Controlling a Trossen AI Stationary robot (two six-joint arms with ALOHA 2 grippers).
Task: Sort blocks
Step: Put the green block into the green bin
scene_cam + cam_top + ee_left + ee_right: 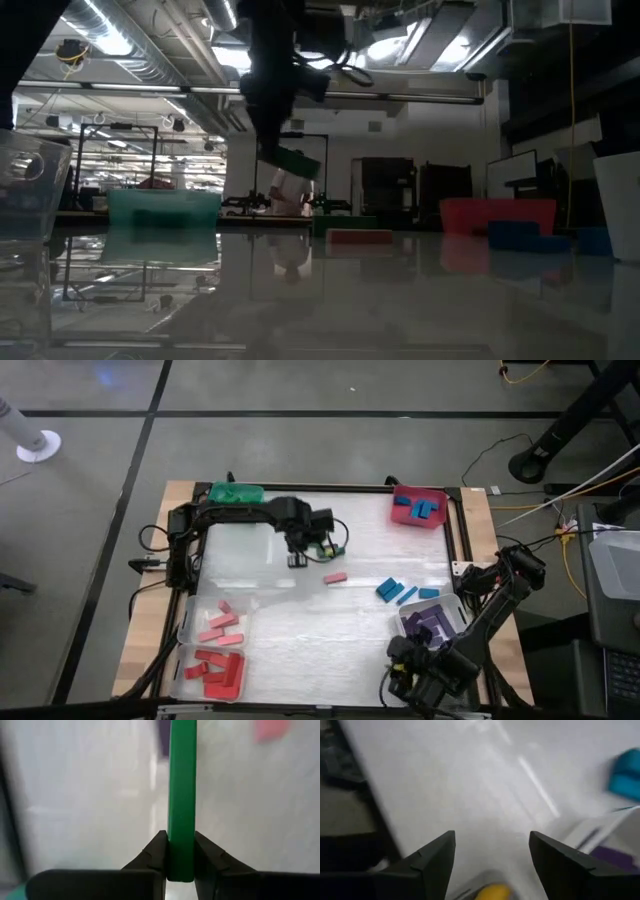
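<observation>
My left gripper (300, 556) hangs over the middle of the table, left of centre, shut on a long green block (182, 780). In the low view the block (297, 160) shows under the dark fingers, well above the table top. My right gripper (416, 674) waits at the near right corner, open (492, 840), nothing between its fingers. A loose pink block (335, 577) and four blue blocks (390, 590) lie flat on the table. My left gripper pinches the green block's near end (181, 865) between its two fingers, one on each of its long side faces. The fingers come from above, pointing steeply down, and the block runs on past their tips. It hangs tilted, lifted clear of the table.
A green bin (237, 492) stands at the far left and a red bin (404, 491) holding blue blocks at the far right. Clear bins hold pink blocks (220, 625), red blocks (215, 672) and purple blocks (435, 622). Something yellow (492, 893) shows below my right fingers.
</observation>
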